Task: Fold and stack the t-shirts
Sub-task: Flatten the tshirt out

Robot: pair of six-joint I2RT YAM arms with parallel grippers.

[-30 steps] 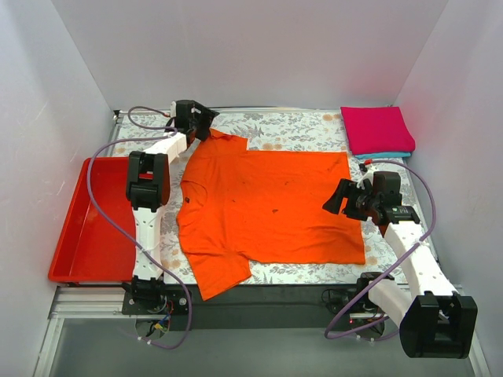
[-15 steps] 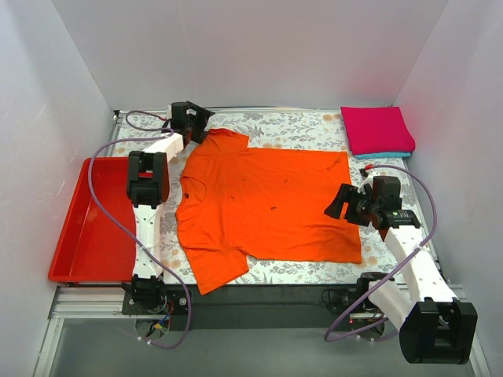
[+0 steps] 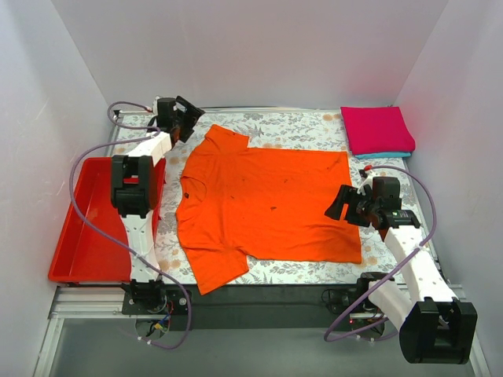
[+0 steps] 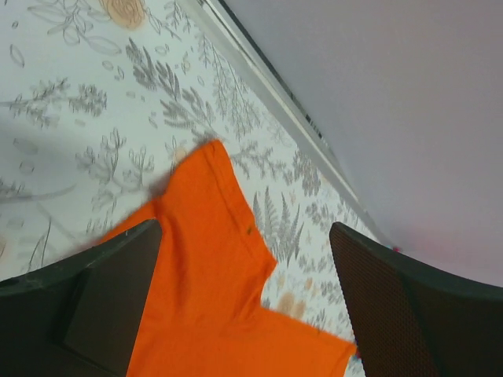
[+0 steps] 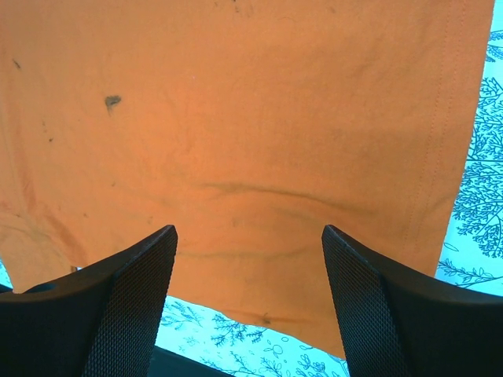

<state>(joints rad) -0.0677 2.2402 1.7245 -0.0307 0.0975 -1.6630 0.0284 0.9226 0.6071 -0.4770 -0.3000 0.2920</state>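
Observation:
The orange t-shirt [image 3: 263, 204] lies spread flat on the floral cloth, neck to the left, hem to the right. It also shows in the left wrist view [image 4: 212, 267] and the right wrist view [image 5: 236, 118]. My left gripper [image 3: 186, 119] is open and empty, at the back left, just off the shirt's far sleeve [image 3: 224, 137]. My right gripper [image 3: 339, 206] is open and empty above the shirt's hem at the right. The magenta-pink tee [image 3: 376, 128] lies folded on top of the teal tee [image 3: 385, 155] at the back right corner.
A red plastic tray [image 3: 82, 236] sits at the left edge of the table. The floral cloth [image 3: 291, 126] covers the table. White walls close in the back and both sides. The table's front edge is a dark strip [image 3: 275, 294].
My left gripper has let go of the far sleeve and drawn back to the left. The sleeve now lies flat. The right gripper moved slightly down along the hem earlier and is now still.

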